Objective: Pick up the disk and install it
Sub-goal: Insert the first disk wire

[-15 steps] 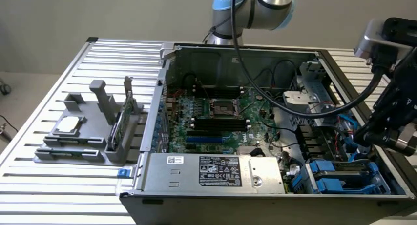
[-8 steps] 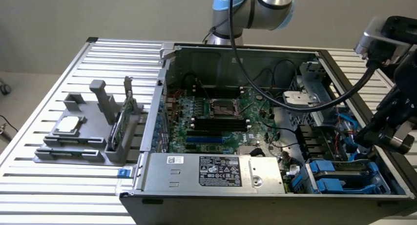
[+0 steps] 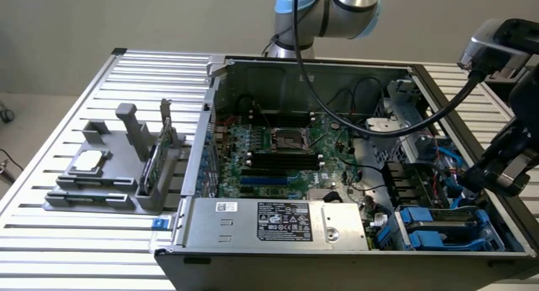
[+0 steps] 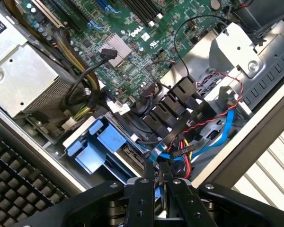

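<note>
The open computer case [image 3: 404, 73] lies on its side on the slatted table. In its drive bay at the exterior view's lower right, the disk [image 3: 445, 214] shows as a grey strip between blue carrier rails [image 3: 418, 223]. My gripper [image 3: 484, 180] hangs over the case's right wall, just above and beside that bay. In the wrist view the two black fingers of the gripper [image 4: 155, 171] stand almost together with something thin between them. They point down at the blue carrier [image 4: 100, 142] and a tangle of blue, red and black cables [image 4: 189, 146].
The power supply [image 3: 278, 221] fills the case's front, with the motherboard [image 3: 286, 146] behind it. A grey fixture [image 3: 110, 177] on the exterior view's left carries a small silver chip [image 3: 88, 161] and an upright card [image 3: 158, 158]. A black keyboard [image 4: 14, 189] lies beside the case.
</note>
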Robot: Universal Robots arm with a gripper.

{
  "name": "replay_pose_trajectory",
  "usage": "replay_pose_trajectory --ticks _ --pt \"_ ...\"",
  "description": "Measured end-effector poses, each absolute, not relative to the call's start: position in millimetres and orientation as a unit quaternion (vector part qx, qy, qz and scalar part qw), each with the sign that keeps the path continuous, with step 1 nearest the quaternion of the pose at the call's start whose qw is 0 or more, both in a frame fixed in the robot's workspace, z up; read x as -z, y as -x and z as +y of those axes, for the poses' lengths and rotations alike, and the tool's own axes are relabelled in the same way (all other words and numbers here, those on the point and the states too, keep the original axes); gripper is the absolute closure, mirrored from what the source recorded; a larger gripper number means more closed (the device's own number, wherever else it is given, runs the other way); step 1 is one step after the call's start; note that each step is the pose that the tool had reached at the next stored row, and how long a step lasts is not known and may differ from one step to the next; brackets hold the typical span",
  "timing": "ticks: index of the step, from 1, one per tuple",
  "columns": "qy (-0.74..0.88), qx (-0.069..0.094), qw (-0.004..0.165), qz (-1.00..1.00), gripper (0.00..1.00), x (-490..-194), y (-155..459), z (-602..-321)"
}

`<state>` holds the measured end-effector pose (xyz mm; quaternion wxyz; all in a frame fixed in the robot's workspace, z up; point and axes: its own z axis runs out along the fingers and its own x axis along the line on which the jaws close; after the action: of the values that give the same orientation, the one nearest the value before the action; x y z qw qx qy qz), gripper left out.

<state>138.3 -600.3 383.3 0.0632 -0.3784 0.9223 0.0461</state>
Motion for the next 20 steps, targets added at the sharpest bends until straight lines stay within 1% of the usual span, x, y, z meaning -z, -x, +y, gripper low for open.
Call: replay_pose_trajectory --ticks 20 --pt "0.288 -0.048 0.067 0.954 0.81 -381.6 -138.3 -601.7"
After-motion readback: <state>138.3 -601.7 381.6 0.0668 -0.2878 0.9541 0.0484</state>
